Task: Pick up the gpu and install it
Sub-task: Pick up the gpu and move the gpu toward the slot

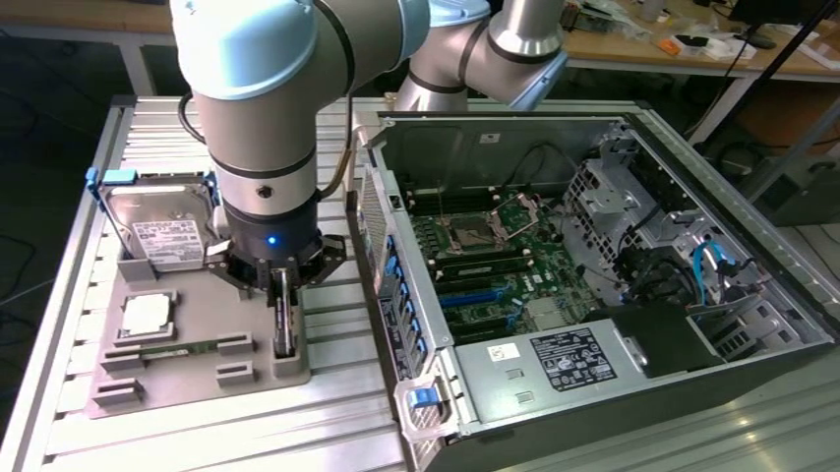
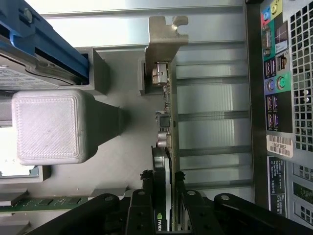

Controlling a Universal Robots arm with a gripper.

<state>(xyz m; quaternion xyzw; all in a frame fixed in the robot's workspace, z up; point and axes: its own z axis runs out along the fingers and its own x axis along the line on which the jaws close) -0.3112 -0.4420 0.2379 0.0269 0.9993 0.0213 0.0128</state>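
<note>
The gpu [image 2: 168, 122] stood on its edge in a slot of the grey fixture tray [image 1: 197, 382] on the bench [image 1: 236, 438], just beside the open computer case [image 1: 499, 147]. The claw [image 2: 165, 177] was down over it, its jaws pressed against the card's two faces, clamped on it as far as the wrist view showed. The likeliest trouble, in my judgement, came from where that hold sat: it was near one end of the card, not the middle, so on a lift the free end could sag or swing. The metal bracket [image 2: 164, 41] might then catch on the tray's holder block and drag the card askew in the grip. A thin board held by its faces could also slip if the squeeze was light. The card's long axis ran along the tray, parallel to the case's rear panel. The bracket end pointed away from the claw, toward the end where the hard drive [image 1: 164, 231] stood.
</note>
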